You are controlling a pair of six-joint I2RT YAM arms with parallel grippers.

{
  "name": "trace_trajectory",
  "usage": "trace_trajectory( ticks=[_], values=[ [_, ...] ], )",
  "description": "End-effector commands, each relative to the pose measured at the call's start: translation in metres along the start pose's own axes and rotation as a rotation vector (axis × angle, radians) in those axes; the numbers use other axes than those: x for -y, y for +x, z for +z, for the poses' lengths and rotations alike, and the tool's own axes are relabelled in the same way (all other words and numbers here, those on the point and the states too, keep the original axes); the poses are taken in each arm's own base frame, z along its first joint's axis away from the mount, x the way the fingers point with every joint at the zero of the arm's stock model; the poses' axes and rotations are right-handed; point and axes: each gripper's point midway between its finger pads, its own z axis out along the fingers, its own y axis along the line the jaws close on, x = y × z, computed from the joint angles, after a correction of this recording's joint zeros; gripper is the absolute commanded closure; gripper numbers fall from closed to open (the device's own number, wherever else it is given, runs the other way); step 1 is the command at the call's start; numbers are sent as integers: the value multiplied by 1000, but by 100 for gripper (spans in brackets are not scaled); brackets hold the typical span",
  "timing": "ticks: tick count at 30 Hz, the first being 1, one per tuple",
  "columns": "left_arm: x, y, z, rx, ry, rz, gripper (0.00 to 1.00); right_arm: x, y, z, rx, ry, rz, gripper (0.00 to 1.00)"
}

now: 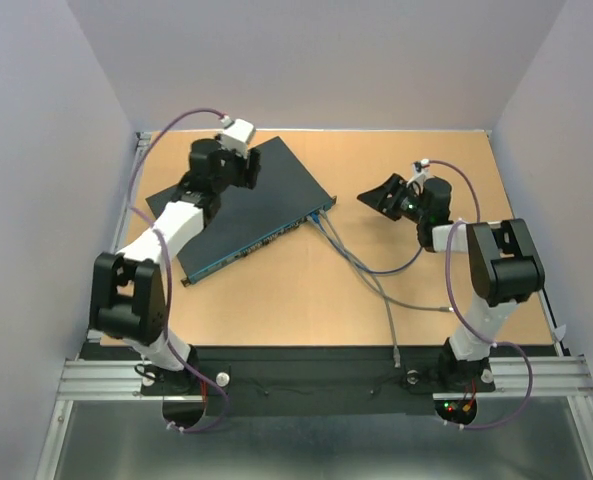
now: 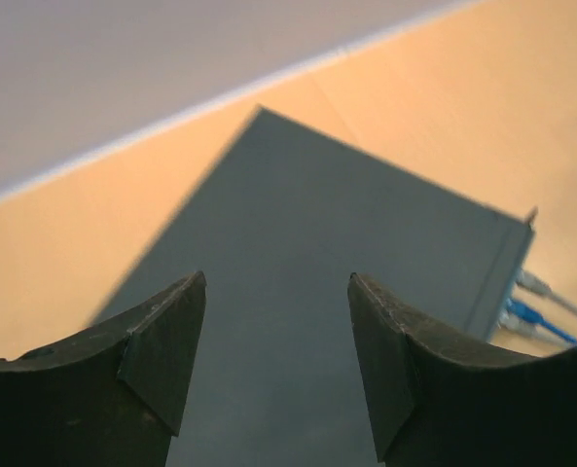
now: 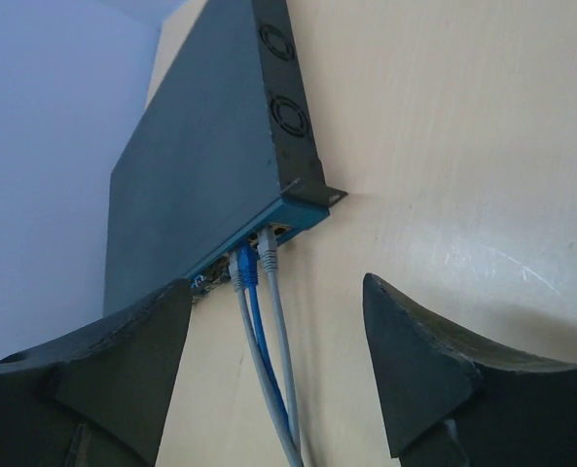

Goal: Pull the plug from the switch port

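The dark switch lies flat and askew on the wooden table, its bluish port edge facing front right. Three plugs sit in ports at its right end: a grey one, a blue one and another grey one. My left gripper is open and empty, well above the switch's top, with the plugs far to its right. My right gripper is open and empty, a short way right of the plugged corner, and points at the plugs.
The cables trail from the switch across the table, one grey one to the front edge and the other two to the right. Pale walls close in the table at the left, back and right. A black strip runs along the front between the arm bases.
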Motion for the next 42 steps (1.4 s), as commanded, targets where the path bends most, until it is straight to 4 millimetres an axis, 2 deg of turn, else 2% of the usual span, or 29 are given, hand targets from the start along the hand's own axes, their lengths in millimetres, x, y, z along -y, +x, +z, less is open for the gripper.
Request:
trace_trajectory(
  ticks=[1, 2, 5, 7, 10, 11, 13, 14, 21, 26, 35, 42],
  values=[
    [20, 46, 19, -196, 30, 27, 32, -26, 12, 25, -93, -119, 64, 25],
    [22, 46, 27, -200, 36, 28, 32, -20, 24, 33, -124, -114, 82, 25],
    [32, 49, 35, -205, 75, 35, 32, -18, 34, 49, -157, -125, 87, 28],
    [34, 59, 43, -235, 72, 50, 32, -15, 49, 61, -198, -133, 97, 30],
    [29, 86, 53, -299, 38, 47, 32, -14, 66, 73, -227, -130, 106, 30],
    [27, 98, 57, -327, 28, 44, 32, -10, 73, 79, -245, -127, 121, 32],
    [26, 111, 60, -359, 20, 33, 34, -1, 83, 84, -266, -117, 143, 34],
    [29, 120, 63, -377, 23, 18, 34, -2, 84, 85, -267, -121, 154, 35],
    [36, 142, 70, -418, 44, -26, 34, -6, 93, 93, -284, -167, 183, 40],
    [36, 148, 69, -428, 42, -30, 34, 1, 94, 96, -265, -141, 203, 47],
    [36, 147, 67, -424, 40, -27, 34, -4, 97, 104, -268, -168, 232, 48],
    [34, 144, 66, -414, 34, -22, 34, 2, 106, 102, -275, -145, 251, 53]
  ],
)
